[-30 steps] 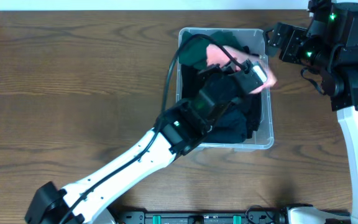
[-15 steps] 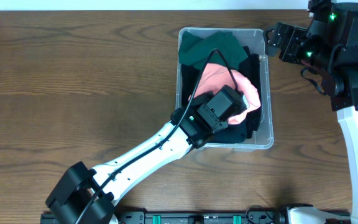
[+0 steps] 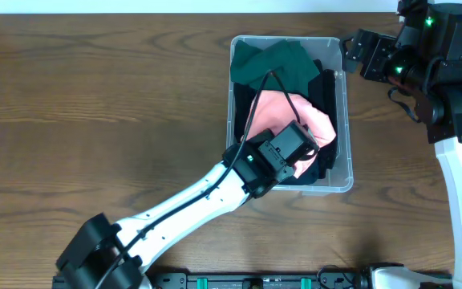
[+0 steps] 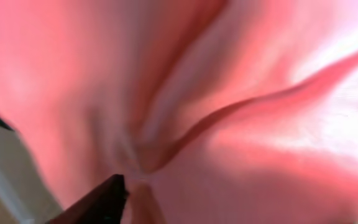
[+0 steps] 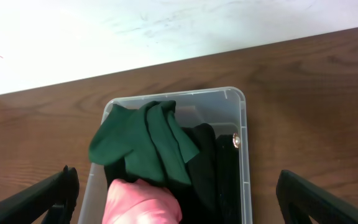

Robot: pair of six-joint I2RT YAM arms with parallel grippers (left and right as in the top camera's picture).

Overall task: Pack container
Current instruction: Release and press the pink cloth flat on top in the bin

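Two arms were in view. Since half a second before, the left pincer had slid toward the near wall of the clear rectangular plastic container, which sat right of centre on the brown wooden tabletop. The pincer lay over the pink cloth garment, and it was opening, not pinching. The right pincer hung spread wide, unmoved.

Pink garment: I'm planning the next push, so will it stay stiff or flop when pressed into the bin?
Probably floppy: the pink garment shows soft creases in the left wrist view. Likely light, thin cloth draped over dark clothes.
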